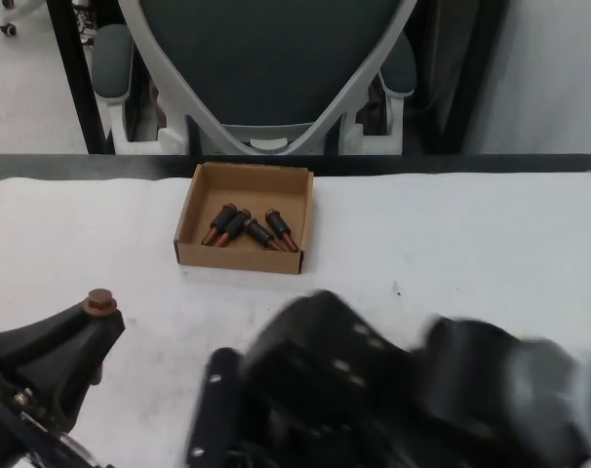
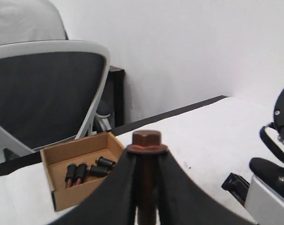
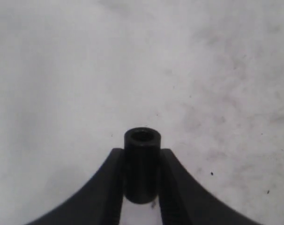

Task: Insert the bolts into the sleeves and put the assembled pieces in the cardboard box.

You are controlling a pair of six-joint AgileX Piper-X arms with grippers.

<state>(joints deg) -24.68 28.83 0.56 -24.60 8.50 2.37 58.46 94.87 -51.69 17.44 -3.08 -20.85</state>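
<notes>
My left gripper (image 2: 145,164) is shut on a copper bolt (image 2: 146,145), which stands upright with its hex head above the fingertips. In the high view that bolt (image 1: 101,299) pokes up from the left gripper (image 1: 94,317) at the near left of the bench. My right gripper (image 3: 142,161) is shut on a black sleeve (image 3: 142,161), its open bore facing the camera, above the white bench surface. The cardboard box (image 1: 193,207) sits at the back middle and holds several assembled pieces (image 1: 250,229). The same box (image 2: 57,154) with its pieces (image 2: 88,169) lies ahead of the left gripper.
The right arm's black body (image 1: 403,390) fills the near middle and right of the bench. A grey office chair (image 1: 266,68) stands behind the bench's far edge. Part of the right arm (image 2: 273,164) appears in the left wrist view, beside the left gripper.
</notes>
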